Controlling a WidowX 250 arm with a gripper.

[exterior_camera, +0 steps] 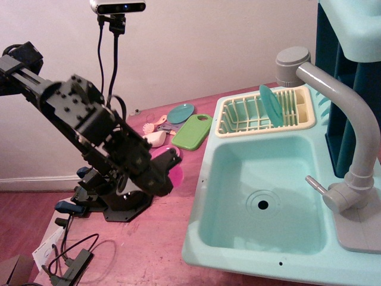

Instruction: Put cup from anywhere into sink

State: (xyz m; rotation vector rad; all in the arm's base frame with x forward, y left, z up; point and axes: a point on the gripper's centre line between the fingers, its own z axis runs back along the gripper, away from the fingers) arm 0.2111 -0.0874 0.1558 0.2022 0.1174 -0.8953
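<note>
One cup (176,174), bright pink, gripped between the closed fingers (169,156) of the black gripper (168,170), raised above the table (149,250) at centre-left of the frame, just left of the mint-green sink (238,179); sink basin bare.

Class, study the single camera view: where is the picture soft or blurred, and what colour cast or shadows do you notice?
In the observation.image view, the gripper and the cup it carries look slightly smeared; the sink and faucet are sharp. A pinkish cast tints the wall and table. The arm throws a soft shadow on the table below it.
</note>
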